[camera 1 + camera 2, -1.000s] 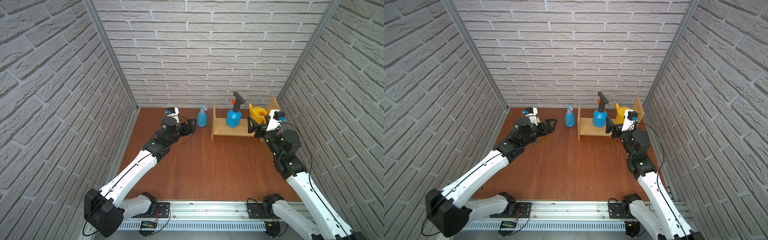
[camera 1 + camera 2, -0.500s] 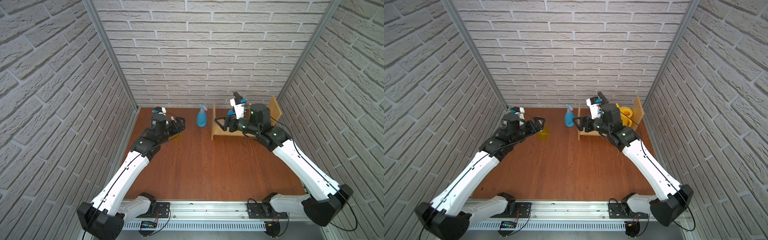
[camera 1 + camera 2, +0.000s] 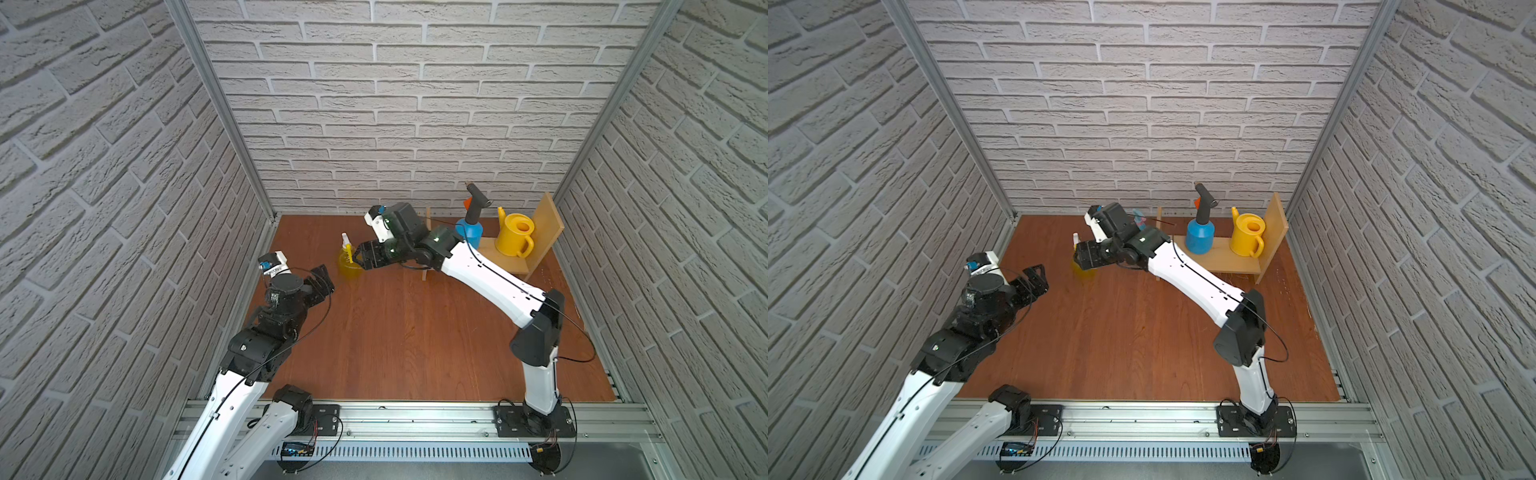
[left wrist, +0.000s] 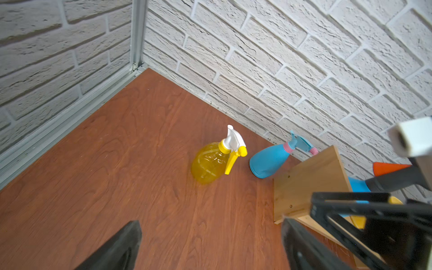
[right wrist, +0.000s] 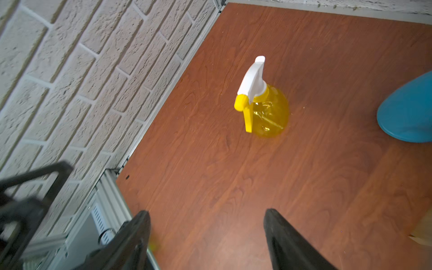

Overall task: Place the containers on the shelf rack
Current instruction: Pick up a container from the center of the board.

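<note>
1. Nearest the camera, an aluminium rail (image 3: 415, 417) carries both arm bases. The left arm's lower part runs off the bottom edge in both top views.
2. The left hand (image 3: 322, 277) hangs over the bench (image 3: 415, 332) near the left wall, its fingers apart with nothing between them. Its own wrist view shows only their blurred dark ends.
3. Farther in, the right hand (image 3: 360, 259) reaches across, open and empty, just beside the yellow spray bottle (image 3: 345, 268), which stands upright on the bench.
   - In both top views the hand covers part of the bottle, so contact cannot be judged there.
   - The right wrist view shows the bottle ahead of the fingers (image 5: 280, 238) and apart from them.
4. The light-blue spray bottle (image 4: 268, 161) stands on the bench between the yellow one and the rack.
   - In a top view only its pink-trimmed head (image 3: 1139, 217) peeks past the right arm.
   - The right wrist view cuts it off at the edge.
5. The shelf rack (image 3: 1229, 259) stands near the back right corner, its left upright largely hidden by the right arm. The blue pressure sprayer (image 3: 1200, 239) and yellow watering can (image 3: 1246, 241) stand side by side on its board.
6. The bench is red-brown wood grain. White brick-pattern walls (image 3: 395, 104) close three sides, with aluminium posts (image 3: 220, 104) in the back corners.
</note>
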Tool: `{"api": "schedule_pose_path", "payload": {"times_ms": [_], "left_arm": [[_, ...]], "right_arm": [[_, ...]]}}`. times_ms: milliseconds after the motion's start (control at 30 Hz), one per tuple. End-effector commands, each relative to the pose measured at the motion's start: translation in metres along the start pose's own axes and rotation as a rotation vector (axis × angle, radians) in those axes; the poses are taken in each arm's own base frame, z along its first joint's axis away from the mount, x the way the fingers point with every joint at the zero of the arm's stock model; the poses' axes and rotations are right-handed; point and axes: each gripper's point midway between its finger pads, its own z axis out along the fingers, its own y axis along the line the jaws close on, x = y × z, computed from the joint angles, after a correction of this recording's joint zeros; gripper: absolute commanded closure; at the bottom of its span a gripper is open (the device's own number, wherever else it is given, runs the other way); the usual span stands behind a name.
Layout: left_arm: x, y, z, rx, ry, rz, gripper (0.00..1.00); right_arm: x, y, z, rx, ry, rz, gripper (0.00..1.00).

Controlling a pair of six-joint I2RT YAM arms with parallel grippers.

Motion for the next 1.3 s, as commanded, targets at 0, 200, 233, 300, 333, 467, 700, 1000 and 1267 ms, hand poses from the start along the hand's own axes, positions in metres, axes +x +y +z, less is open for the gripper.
{"api": "schedule_pose_path", "payload": {"times_ms": [0, 200, 233, 300, 333, 467, 700, 1000, 1267], "left_arm": [[-0.009, 0.013, -0.003, -0.04, -0.079, -0.051, 0.02], [-0.008, 0.02, -0.006, -0.056, -0.091, -0.04, 0.02], [-0.008, 0.021, -0.007, -0.058, -0.096, -0.037, 0.02], [-0.01, 0.023, -0.009, -0.061, -0.108, -0.035, 0.02], [-0.01, 0.023, -0.009, -0.062, -0.113, -0.033, 0.02], [-0.014, 0.024, -0.012, -0.066, -0.13, -0.023, 0.02], [-0.017, 0.023, -0.016, -0.059, -0.132, -0.002, 0.02], [-0.019, 0.022, -0.02, -0.051, -0.128, 0.014, 0.02], [-0.022, 0.02, -0.024, -0.039, -0.133, 0.023, 0.02]], "right_arm": [[-0.007, -0.016, 0.014, 0.157, -0.024, 0.112, 0.19], [-0.026, -0.026, 0.043, 0.2, -0.118, 0.115, 0.27], [-0.029, -0.027, 0.047, 0.204, -0.13, 0.109, 0.27], [-0.034, -0.026, 0.054, 0.198, -0.148, 0.093, 0.28], [-0.036, -0.026, 0.059, 0.194, -0.156, 0.088, 0.28], [-0.044, -0.025, 0.074, 0.171, -0.197, 0.068, 0.3], [-0.055, -0.028, 0.095, 0.14, -0.254, 0.067, 0.38], [-0.058, -0.039, 0.107, 0.186, -0.285, 0.032, 0.6], [-0.06, -0.032, 0.09, 0.198, -0.265, -0.074, 0.82]]}}
